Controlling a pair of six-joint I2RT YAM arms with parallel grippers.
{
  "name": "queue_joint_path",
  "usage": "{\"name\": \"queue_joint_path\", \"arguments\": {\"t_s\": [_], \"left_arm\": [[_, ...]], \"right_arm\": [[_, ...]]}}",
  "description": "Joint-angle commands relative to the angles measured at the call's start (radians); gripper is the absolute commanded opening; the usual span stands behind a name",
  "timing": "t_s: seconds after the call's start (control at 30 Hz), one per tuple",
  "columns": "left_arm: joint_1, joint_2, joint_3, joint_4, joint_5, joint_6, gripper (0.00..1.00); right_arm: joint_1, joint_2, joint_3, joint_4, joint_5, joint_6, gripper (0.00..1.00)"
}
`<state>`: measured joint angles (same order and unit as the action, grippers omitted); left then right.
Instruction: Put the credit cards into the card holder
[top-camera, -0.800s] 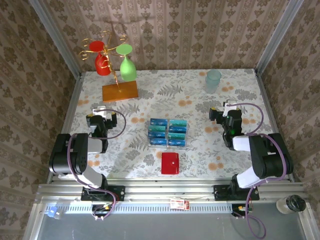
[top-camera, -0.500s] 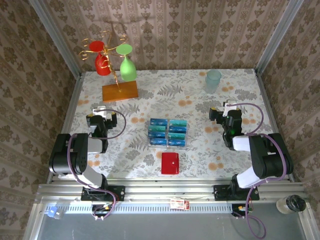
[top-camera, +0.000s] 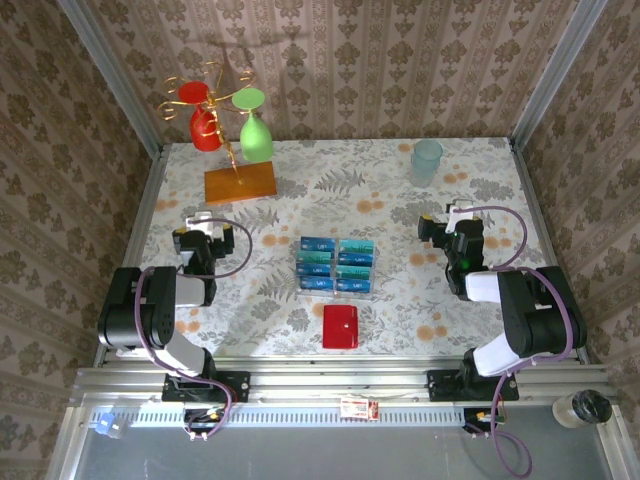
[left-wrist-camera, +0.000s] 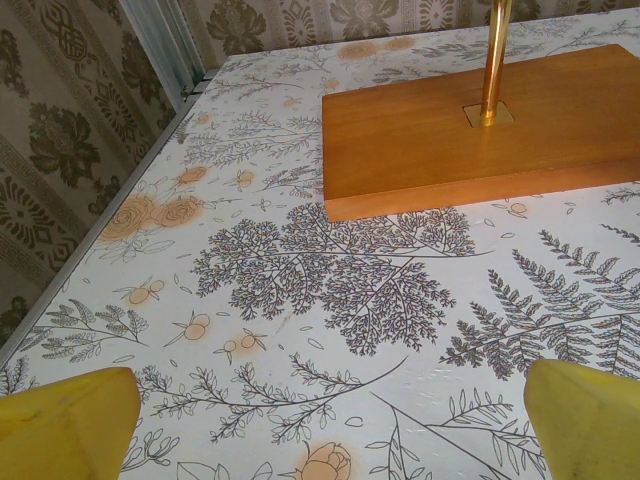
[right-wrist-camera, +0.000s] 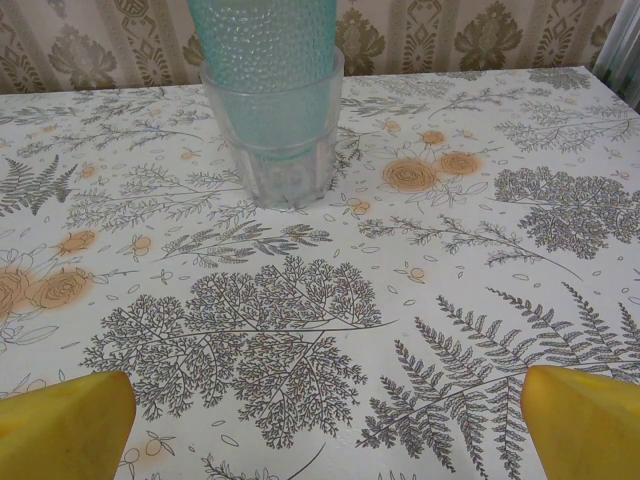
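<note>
A table (top-camera: 400, 200) covered in a fern-and-flower cloth, with two robot arms at its near edge. At its middle stands a clear acrylic tiered rack (top-camera: 336, 294) holding the credit cards (top-camera: 316, 262) — blue and teal, in two columns. Just nearer the arms lies the card holder (top-camera: 341, 326), a glossy red wallet, flat and closed, beside the rack but not touching it. The left gripper (left-wrist-camera: 322, 425) is over the table's left side, its yellow fingers (left-wrist-camera: 62, 420) spread wide with nothing between them. It faces the wooden base (left-wrist-camera: 420, 140) of a gold stand (left-wrist-camera: 493, 60) that carries a red glass (top-camera: 206, 128) and a green glass (top-camera: 256, 136) upside down. The right gripper (right-wrist-camera: 322, 420) — jaws likewise wide apart and empty — faces stacked pale-teal tumblers (right-wrist-camera: 270, 110) at the far right. Both grippers are well apart from the cards and the wallet.
</note>
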<state>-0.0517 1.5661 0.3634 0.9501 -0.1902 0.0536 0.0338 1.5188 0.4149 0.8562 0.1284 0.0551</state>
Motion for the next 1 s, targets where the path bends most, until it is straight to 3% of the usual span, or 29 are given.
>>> {"name": "queue_joint_path", "arguments": {"t_s": [0.0,0.73,0.83,0.97], "left_arm": [[0.0,-0.004,0.014,0.005,0.005,-0.003,1.0],[0.005,-0.008,0.011,0.008,0.018,-0.005,1.0],[-0.019,-0.047,0.023,-0.037,-0.014,0.017,1.0],[-0.022,-0.167,0.096,-0.266,-0.011,0.016,1.0]], "right_arm": [[0.005,0.011,-0.013,0.007,0.036,-0.008,1.0],[-0.011,0.001,-0.012,0.001,0.002,-0.001,1.0],[-0.01,-0.092,0.021,-0.13,0.004,-0.003,1.0],[-0.01,-0.214,0.137,-0.428,0.058,0.058,1.0]]}}
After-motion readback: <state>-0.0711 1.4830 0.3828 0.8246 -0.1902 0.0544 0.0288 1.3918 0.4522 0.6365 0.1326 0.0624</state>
